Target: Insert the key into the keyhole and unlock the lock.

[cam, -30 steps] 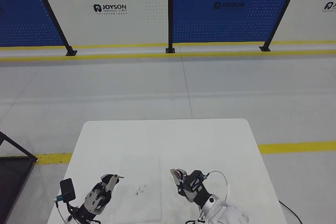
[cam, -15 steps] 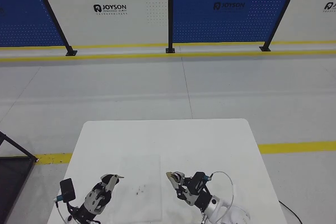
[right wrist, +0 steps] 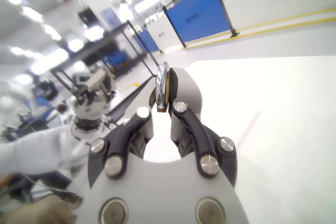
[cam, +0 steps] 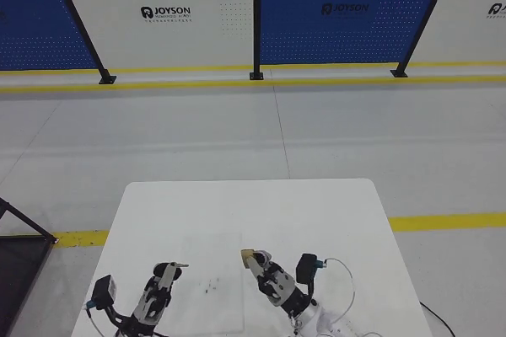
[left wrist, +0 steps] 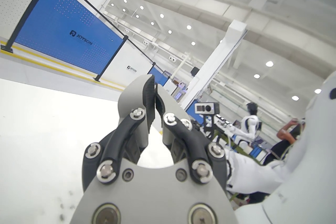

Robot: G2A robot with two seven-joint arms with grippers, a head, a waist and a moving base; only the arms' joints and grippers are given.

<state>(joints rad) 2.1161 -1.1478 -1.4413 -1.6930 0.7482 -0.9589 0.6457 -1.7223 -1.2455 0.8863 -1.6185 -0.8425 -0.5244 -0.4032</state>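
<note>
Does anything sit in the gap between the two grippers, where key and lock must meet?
Nothing visible does. The left gripper, showing a thin tip that looks like the key, and the right gripper, shut on the lock, hang apart over the table, with open air between them.

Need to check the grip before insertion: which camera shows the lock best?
The right wrist view: the lock sits close up, chrome shackle and brass body edge-on, clamped in the right gripper. The top view gives a small yellowish tip at that gripper's end.
</note>
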